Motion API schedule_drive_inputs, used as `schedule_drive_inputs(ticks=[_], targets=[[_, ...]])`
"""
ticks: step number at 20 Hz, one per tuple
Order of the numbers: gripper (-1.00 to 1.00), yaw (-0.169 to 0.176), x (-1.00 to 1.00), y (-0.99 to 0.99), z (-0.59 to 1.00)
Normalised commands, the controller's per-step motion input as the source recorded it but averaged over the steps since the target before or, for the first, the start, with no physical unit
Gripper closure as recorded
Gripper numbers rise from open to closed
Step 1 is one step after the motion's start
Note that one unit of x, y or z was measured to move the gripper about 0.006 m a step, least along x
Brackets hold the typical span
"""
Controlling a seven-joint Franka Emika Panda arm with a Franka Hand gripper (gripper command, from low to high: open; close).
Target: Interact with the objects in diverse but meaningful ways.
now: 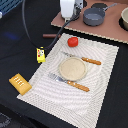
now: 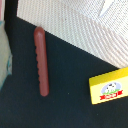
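Observation:
My gripper (image 1: 68,18) hangs at the back of the scene, above the dark cloth, and its white body hides the fingers, so their state is unclear. Below it lies the thin dark-brown sausage (image 1: 50,36) (image 2: 41,60), flat on the cloth beside the placemat's edge. The red tomato (image 1: 73,41) sits on the placemat's far corner. The small yellow block (image 1: 40,54) (image 2: 109,89) rests just off the mat on the exterior view's left. Nearer the front left lies the orange-yellow ridged pastry (image 1: 20,83). Nothing is held.
A striped placemat (image 1: 102,80) carries a beige plate (image 1: 73,68), an orange-handled fork (image 1: 70,82) and knife (image 1: 84,59). At the back right a wooden board (image 1: 107,30) holds a grey pot (image 1: 93,17). A black cable (image 1: 30,37) hangs from my arm above the cloth.

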Motion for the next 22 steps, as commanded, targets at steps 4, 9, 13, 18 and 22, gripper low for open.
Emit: schedule_drive_inputs(ticks=[4, 9, 13, 18, 22], targets=[[-1.0, 0.028, 0.43, -0.02, -0.07], [-1.0, 0.01, 0.45, 0.0, -0.16], [-1.0, 0.003, 0.44, 0.0, -0.24], [-1.0, 0.006, 0.35, 0.0, -0.28], [-1.0, 0.011, 0.21, 0.0, -0.38]])
